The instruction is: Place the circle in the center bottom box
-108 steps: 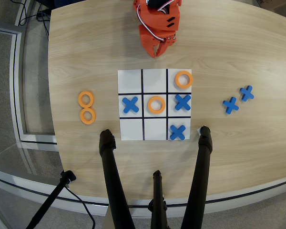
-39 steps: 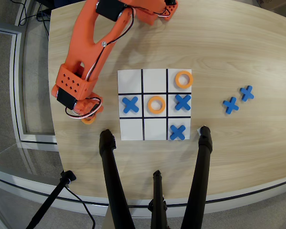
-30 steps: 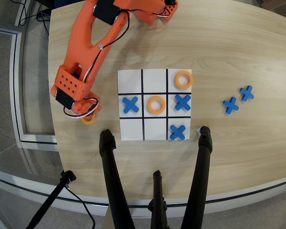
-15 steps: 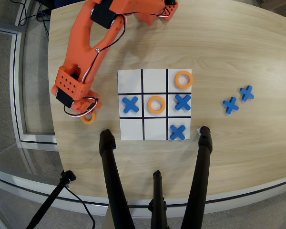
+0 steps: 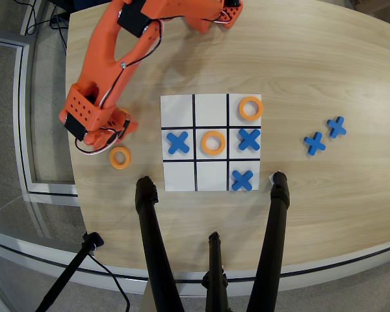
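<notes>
An orange ring (image 5: 119, 157) lies flat on the wooden table to the left of the grid sheet (image 5: 179, 175). My gripper (image 5: 112, 135) hangs just above and to the left of this ring, its tip close to the ring's upper edge. The arm's body hides the fingers; they are part open, but I cannot tell whether they hold anything. Two more orange rings lie on the grid, one in the middle cell (image 5: 213, 142) and one in the upper right cell (image 5: 250, 108). The middle cell of the row nearest the robot base (image 5: 211, 109) is bare white.
Three blue X pieces lie on the grid, at left middle (image 5: 177, 142), right middle (image 5: 249, 138) and lower right (image 5: 242, 179). Two more X pieces (image 5: 314, 143) (image 5: 337, 127) lie on the table at the right. Black tripod legs (image 5: 153, 240) (image 5: 273, 240) cross the near edge.
</notes>
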`<state>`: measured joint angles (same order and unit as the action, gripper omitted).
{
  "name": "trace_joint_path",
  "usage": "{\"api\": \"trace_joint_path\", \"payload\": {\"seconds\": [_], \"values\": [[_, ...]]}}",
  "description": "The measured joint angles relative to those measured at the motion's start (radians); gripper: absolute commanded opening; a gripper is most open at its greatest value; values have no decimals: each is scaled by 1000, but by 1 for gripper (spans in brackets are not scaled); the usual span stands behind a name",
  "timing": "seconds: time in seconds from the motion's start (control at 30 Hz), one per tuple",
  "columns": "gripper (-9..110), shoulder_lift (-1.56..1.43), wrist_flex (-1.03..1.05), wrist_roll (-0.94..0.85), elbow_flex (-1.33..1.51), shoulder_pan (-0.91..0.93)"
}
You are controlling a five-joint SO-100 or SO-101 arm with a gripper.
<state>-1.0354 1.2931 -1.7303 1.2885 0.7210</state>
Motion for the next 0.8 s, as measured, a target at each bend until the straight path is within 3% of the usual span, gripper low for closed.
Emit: {"api": "trace_joint_path", "payload": {"seconds": [0.23, 0.57, 0.8], "values": [[0, 2, 48, -18, 0, 34], [0, -3, 80, -17, 3, 44], [0, -230, 201, -17, 35, -17]]}}
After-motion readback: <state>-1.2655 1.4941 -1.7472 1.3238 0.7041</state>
